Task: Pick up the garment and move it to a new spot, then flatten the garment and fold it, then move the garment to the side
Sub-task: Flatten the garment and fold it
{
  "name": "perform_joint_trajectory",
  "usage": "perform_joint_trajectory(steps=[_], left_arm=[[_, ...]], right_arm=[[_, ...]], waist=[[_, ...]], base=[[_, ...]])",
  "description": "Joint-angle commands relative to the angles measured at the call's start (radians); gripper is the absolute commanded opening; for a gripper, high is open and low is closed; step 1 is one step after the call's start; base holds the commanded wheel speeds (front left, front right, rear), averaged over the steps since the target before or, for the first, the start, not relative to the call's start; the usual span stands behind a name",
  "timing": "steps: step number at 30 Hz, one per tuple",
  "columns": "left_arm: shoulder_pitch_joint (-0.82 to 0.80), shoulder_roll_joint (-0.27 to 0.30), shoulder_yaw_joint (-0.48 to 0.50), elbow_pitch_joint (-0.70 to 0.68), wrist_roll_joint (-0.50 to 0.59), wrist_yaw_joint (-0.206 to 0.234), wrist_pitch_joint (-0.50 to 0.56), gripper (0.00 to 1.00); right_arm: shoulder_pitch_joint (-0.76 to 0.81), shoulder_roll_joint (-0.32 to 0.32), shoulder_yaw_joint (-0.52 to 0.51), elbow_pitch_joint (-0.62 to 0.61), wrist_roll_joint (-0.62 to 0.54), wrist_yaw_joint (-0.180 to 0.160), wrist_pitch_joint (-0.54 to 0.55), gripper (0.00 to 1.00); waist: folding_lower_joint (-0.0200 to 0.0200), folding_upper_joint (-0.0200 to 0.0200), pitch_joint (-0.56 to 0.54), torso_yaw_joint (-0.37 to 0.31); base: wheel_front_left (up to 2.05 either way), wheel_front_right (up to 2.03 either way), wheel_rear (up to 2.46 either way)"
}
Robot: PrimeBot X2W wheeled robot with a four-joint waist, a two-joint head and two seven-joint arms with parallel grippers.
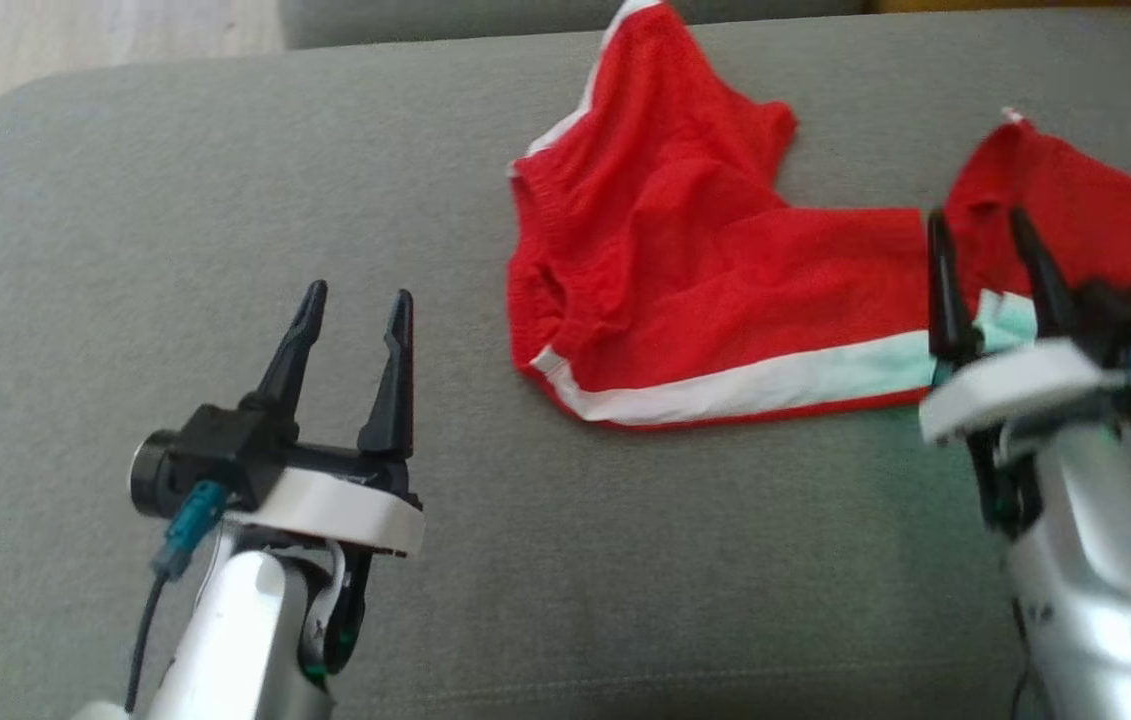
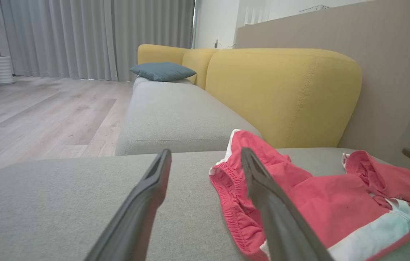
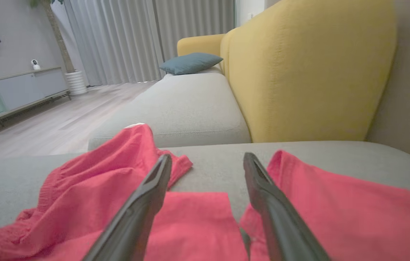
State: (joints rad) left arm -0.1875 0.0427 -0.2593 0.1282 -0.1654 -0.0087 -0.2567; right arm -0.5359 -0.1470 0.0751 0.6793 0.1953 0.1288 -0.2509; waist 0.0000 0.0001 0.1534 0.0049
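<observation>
The garment (image 1: pixel 685 280) is a pair of red shorts with white side stripes, lying rumpled on the grey sofa seat (image 1: pixel 225 200). It spreads from the middle toward the right edge of the head view. My right gripper (image 1: pixel 980 235) hovers over its right part with the fingers spread and nothing between them. In the right wrist view the red cloth (image 3: pixel 197 217) lies under and beyond those open fingers (image 3: pixel 146 203). My left gripper (image 1: pixel 357 302) stands open over bare cushion, left of the shorts (image 2: pixel 321 203).
Yellow backrests (image 2: pixel 281 90) rise behind the seat. A second grey cushion (image 2: pixel 172 112) with a blue pillow (image 2: pixel 163 70) extends beyond. Wooden floor (image 2: pixel 38 112), curtains and a low cabinet (image 3: pixel 12 90) lie off the sofa's edge.
</observation>
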Motion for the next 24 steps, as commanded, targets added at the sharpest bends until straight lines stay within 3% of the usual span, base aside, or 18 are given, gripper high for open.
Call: perform_joint_trajectory(steps=[1,7,14,24], left_arm=[[-0.027,0.008,0.041,-0.038,-0.008,-0.002,-0.005,1.0],[-0.027,0.008,0.054,-0.035,-0.034,0.0,-0.005,1.0],[-0.048,0.008,0.047,-0.018,-0.022,-0.018,-0.005,1.0],[-0.157,0.028,-0.107,0.219,0.056,-0.105,-0.001,1.0]], right_arm=[[0.034,0.019,0.0,-0.081,-0.018,0.002,-0.011,1.0],[0.201,0.073,-0.048,-0.26,-0.072,0.002,-0.011,1.0],[0.257,0.094,-0.073,-0.346,-0.083,0.002,-0.002,1.0],[0.273,0.096,-0.08,-0.393,-0.049,0.002,0.009,1.0]], waist=[[0.0,-0.0001,-0.013,-0.037],[0.0,-0.0001,-0.016,-0.074],[0.0,-0.0001,0.001,-0.099],[0.0,-0.0001,0.053,-0.129]], base=[[0.0,0.0,0.0],[0.0,0.0,0.0],[0.0,0.0,0.0],[0.0,0.0,0.0]])
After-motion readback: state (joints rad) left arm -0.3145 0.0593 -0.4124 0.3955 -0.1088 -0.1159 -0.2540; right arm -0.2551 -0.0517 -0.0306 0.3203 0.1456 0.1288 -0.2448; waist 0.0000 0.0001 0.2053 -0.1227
